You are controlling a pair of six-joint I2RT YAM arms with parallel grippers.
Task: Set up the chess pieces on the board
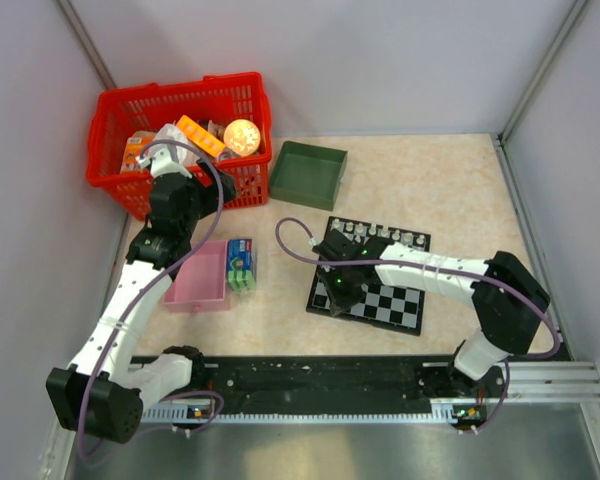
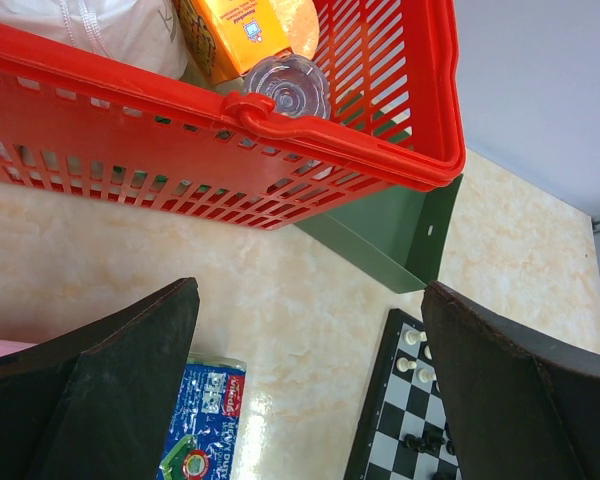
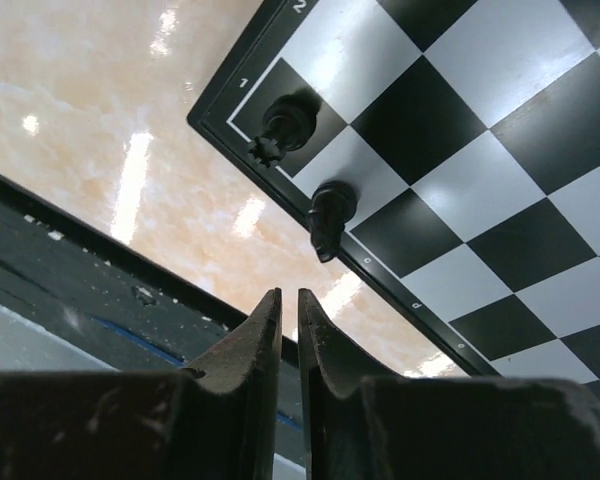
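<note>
The chessboard (image 1: 400, 300) lies right of centre on the table. White pieces (image 1: 380, 233) stand along its far edge. My right gripper (image 1: 338, 290) hovers over the board's near left corner; in the right wrist view its jaws (image 3: 289, 293) are shut with only a thin slit and hold nothing. Just ahead of them two black pieces (image 3: 285, 125) (image 3: 330, 212) stand on the board's (image 3: 460, 120) corner squares. My left gripper (image 1: 223, 186) is wide open (image 2: 310, 290) and empty, beside the red basket. The left wrist view shows the board's edge (image 2: 380, 430) with white pieces (image 2: 410, 338) and black pieces (image 2: 420, 440).
A red basket (image 1: 180, 110) of groceries stands at the back left, a green tray (image 1: 308, 172) next to it. A pink tray (image 1: 198, 280) and a blue-green pack (image 1: 241, 264) lie left of the board. A black rail (image 1: 320, 375) runs along the near edge.
</note>
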